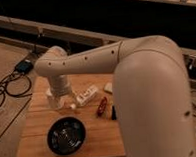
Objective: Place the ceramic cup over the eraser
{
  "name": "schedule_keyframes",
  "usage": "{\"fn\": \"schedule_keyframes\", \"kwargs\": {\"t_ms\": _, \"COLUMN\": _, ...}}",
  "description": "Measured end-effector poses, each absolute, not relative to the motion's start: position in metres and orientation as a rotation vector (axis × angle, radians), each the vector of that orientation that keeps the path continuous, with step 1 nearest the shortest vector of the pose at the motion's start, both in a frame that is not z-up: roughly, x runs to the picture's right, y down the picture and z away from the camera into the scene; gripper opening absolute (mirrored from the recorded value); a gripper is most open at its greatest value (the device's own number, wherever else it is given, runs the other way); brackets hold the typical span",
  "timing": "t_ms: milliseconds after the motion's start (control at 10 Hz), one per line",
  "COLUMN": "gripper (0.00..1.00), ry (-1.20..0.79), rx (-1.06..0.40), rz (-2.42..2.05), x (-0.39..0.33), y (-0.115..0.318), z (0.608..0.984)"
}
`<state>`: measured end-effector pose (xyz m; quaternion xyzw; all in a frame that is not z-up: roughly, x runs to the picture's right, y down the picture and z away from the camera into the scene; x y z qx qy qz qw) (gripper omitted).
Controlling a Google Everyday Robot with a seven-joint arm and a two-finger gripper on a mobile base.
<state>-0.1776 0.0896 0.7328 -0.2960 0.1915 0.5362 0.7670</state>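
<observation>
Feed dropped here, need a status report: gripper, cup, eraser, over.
Gripper still high near ceramic cup, table's left rear. Eraser far right of it, edge behind arm. White bottle and red object lie between.
</observation>
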Motion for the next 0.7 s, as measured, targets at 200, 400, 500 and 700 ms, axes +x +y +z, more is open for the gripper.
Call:
{"fn": "schedule_keyframes", "kwargs": {"t_ms": 200, "gripper": 0.65, "ry": 0.377, "rx": -0.68, "rz": 1.077, "x": -0.198, "y": 0.088, "z": 0.752}}
{"fn": "schedule_keyframes", "kwargs": {"t_ms": 400, "gripper": 0.65, "ry": 0.339, "rx": -0.71, "rz": 1.01, "x": -0.21, "y": 0.084, "z": 0.775}}
{"fn": "schedule_keyframes", "kwargs": {"t_ms": 500, "gripper": 0.65, "ry": 0.32, "rx": -0.72, "rz": 0.985, "x": -0.216, "y": 0.08, "z": 0.785}}
{"fn": "schedule_keyframes", "kwargs": {"t_ms": 700, "gripper": 0.65, "ry": 0.285, "rx": -0.736, "rz": 0.959, "x": -0.225, "y": 0.068, "z": 0.801}}
